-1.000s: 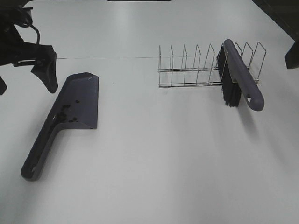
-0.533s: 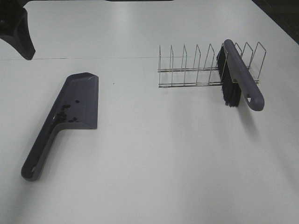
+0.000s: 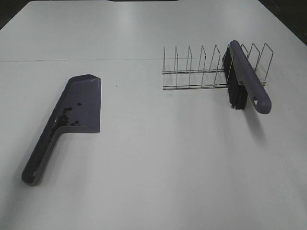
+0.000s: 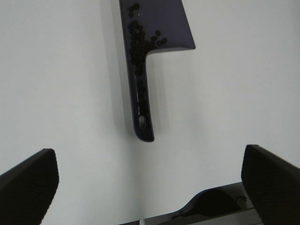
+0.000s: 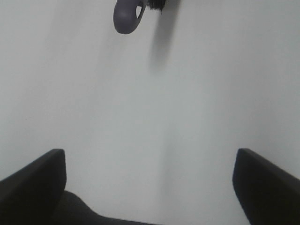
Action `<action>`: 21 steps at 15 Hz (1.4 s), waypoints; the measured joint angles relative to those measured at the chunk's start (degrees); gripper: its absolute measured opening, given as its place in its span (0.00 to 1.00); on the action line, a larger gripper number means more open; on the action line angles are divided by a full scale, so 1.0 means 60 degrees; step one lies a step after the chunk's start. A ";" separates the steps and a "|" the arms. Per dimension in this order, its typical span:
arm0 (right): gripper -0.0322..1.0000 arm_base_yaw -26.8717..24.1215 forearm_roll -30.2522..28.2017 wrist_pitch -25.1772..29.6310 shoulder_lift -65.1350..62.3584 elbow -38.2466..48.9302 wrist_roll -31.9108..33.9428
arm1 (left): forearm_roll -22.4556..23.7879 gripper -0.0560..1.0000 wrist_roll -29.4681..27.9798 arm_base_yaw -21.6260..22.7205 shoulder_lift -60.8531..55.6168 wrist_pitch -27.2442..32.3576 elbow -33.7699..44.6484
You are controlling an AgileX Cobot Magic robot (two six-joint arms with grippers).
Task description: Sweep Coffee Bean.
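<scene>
Both arms now withdrawn from overhead view, jaws wide and empty; dark coffee beans (image 3: pixel 67 116) sit in purple plastic dustpan (image 3: pixel 84 103), black-bristled brush (image 3: pixel 244 81) racked — sweep looks finished.

Both arms lay outside the high view. Left gripper (image 4: pixel 147 187): only finger ends showed, cut at 7 and 5 o'clock. Right gripper (image 5: pixel 149 187) likewise. Brush (image 5: pixel 127 14) cropped at 12 o'clock in the right wrist view. Dustpan (image 4: pixel 154 28) mouth cut off in the left wrist view. Beans (image 3: pixel 67 115) too small to count.
</scene>
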 joint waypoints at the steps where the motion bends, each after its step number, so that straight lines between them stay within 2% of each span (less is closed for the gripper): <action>1: 0.88 0.0000 0.0000 0.0010 -0.0172 0.0105 -0.0010 | 0.0010 0.98 0.0019 0.0000 -0.0487 -0.0258 0.0668; 4: 0.87 0.0000 0.0057 0.0210 -0.0840 0.0621 -0.0029 | 0.0029 0.98 0.0038 0.0000 -0.1748 -0.0859 0.2636; 7: 0.86 0.0000 0.0162 0.0325 -0.1031 0.0659 -0.0029 | 0.0048 0.98 0.0048 0.0000 -0.2846 -0.0936 0.4125; 8: 0.85 0.0000 0.0239 0.0497 -0.1031 0.0659 -0.0029 | 0.0115 0.98 0.0048 0.0000 -0.3180 -0.0945 0.4479; 9: 0.84 0.0000 0.0449 0.1098 -0.1031 0.0649 -0.0057 | 0.0267 0.98 0.0048 0.0000 -0.3915 -0.0945 0.5042; 12: 0.83 0.0000 0.0506 0.1633 -0.1041 0.0764 -0.0191 | 0.0554 0.98 0.0048 0.0000 -0.4822 -0.0974 0.5625; 14: 0.82 0.0000 0.0602 0.1662 -0.1299 0.0793 -0.0306 | 0.0773 0.98 0.0048 0.0000 -0.5596 -0.1031 0.6073; 21: 0.81 0.0000 0.0640 0.1642 -0.3113 0.0850 -0.0306 | 0.0879 0.98 0.0115 0.0000 -0.8308 -0.1089 0.6092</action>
